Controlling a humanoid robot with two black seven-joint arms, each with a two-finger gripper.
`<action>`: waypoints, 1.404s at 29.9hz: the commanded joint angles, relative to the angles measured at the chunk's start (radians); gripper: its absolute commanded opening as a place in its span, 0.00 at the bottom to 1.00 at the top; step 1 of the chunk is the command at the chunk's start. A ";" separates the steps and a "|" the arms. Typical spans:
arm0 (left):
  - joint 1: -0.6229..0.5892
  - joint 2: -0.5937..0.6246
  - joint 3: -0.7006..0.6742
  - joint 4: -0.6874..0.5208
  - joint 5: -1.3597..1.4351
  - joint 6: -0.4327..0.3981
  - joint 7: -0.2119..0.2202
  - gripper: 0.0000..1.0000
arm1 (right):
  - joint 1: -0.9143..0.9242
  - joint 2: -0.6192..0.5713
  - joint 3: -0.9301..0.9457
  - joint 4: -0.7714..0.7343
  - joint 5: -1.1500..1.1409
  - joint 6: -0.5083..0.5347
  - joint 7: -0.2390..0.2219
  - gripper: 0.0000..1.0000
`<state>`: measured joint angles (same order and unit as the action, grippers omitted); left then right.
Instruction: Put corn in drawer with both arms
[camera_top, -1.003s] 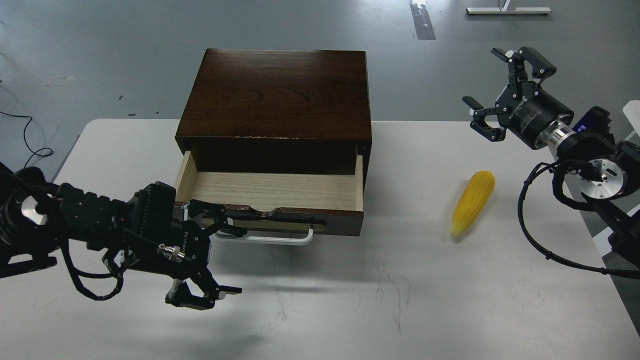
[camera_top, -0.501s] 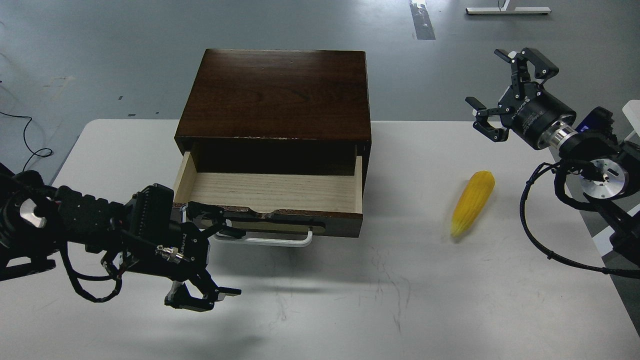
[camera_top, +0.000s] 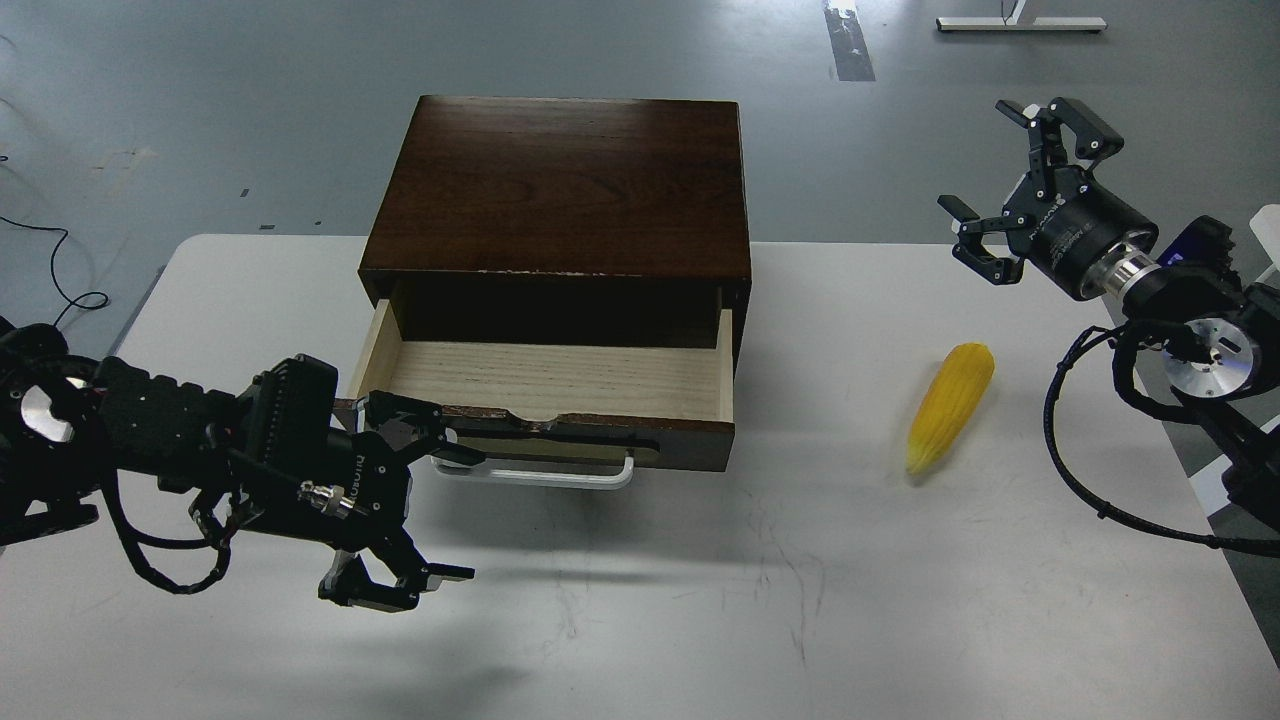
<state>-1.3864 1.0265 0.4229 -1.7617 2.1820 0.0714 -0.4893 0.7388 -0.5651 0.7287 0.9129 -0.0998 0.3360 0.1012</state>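
Corn (camera_top: 950, 405) on the table (camera_top: 900, 600), below and well apart from the right gripper (camera_top: 1015, 170), whose fingers are spread wide and empty. Likely light, rigid, slippery plastic; best grasped mid-cob. Left gripper (camera_top: 425, 510), also spread, sits beside the open drawer (camera_top: 545, 385).

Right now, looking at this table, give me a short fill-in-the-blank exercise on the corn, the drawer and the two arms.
1. The drawer of the brown box is pulled ____.
2. The corn lies on the ____, right of the box.
3. The inside of the drawer holds ____.
4. The right gripper has its jaws ____, apart from the corn.

Missing words: open; table; nothing; open
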 joint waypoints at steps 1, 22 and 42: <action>-0.023 0.004 -0.041 -0.001 0.000 0.014 0.001 0.98 | 0.010 0.001 -0.002 -0.005 0.000 0.000 0.000 1.00; -0.160 0.093 -0.239 0.043 -0.509 0.035 0.001 0.98 | 0.019 0.004 -0.003 -0.025 0.000 0.008 -0.001 1.00; 0.082 -0.318 -0.357 0.764 -2.037 -0.077 0.001 0.98 | 0.042 0.050 0.009 -0.006 0.003 0.023 0.072 1.00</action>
<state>-1.3804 0.7823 0.1017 -1.1217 0.3014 0.0613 -0.4884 0.7778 -0.5237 0.7315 0.9057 -0.0980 0.3542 0.1503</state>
